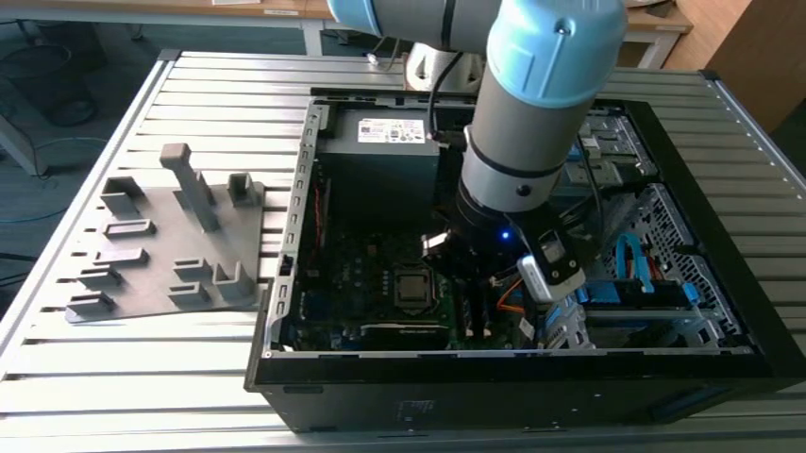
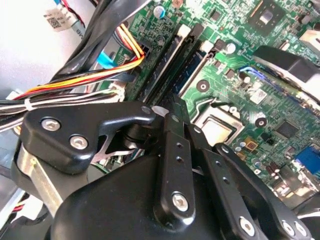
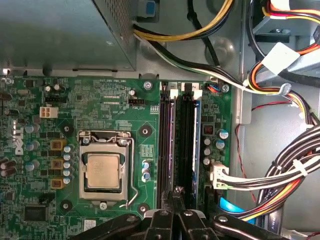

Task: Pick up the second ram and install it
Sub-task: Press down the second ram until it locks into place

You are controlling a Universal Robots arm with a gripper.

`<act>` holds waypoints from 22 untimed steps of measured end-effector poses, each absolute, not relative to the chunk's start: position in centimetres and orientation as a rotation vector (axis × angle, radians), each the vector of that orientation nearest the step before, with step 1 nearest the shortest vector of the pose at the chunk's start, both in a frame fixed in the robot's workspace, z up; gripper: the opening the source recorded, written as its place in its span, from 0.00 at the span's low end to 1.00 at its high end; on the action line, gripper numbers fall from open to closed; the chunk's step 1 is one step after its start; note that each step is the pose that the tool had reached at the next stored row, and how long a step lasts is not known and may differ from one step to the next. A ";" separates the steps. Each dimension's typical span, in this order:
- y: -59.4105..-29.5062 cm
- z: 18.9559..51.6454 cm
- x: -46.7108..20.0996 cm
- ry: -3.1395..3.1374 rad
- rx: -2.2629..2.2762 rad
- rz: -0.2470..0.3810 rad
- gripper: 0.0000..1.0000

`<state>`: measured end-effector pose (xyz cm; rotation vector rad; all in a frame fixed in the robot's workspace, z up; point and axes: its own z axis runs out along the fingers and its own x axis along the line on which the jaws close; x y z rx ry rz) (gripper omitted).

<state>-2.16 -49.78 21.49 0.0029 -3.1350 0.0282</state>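
The fingers (image 3: 169, 216) of the gripper (image 3: 177, 193) are drawn together, tips all but meeting at bottom centre of the first wrist view. Whether they pinch anything there or simply press with closed tips cannot be made out. In the exterior view the arm (image 1: 529, 113) reaches down from the top of the frame into the open computer case (image 1: 504, 377), which fills the middle and right. The grey holder plate (image 1: 164, 236) lies apart on the slatted table (image 1: 226, 75) at the left, with no dark stick standing in it. Inside the case, the green motherboard (image 3: 110, 100) spreads over the left and centre of the first wrist view. A bundle of cables (image 3: 295, 175) runs down the right edge, and the processor socket (image 3: 102, 172) sits lower left of centre. Just right of that socket run the memory slots (image 3: 165, 145), long and narrow. The second ram (image 3: 183, 145) reads as the dark strip standing in that bank, straight in line with the fingertips and ending right under them. By my judgement the pick-up is done and the step in hand is the seating itself. Any further push would need to go straight down along the slot, with the stick square and the white end latches (image 3: 173, 92) free to close.
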 end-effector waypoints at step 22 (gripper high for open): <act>-46.2 24.2 -2.2 -3.136 0.003 0.026 0.10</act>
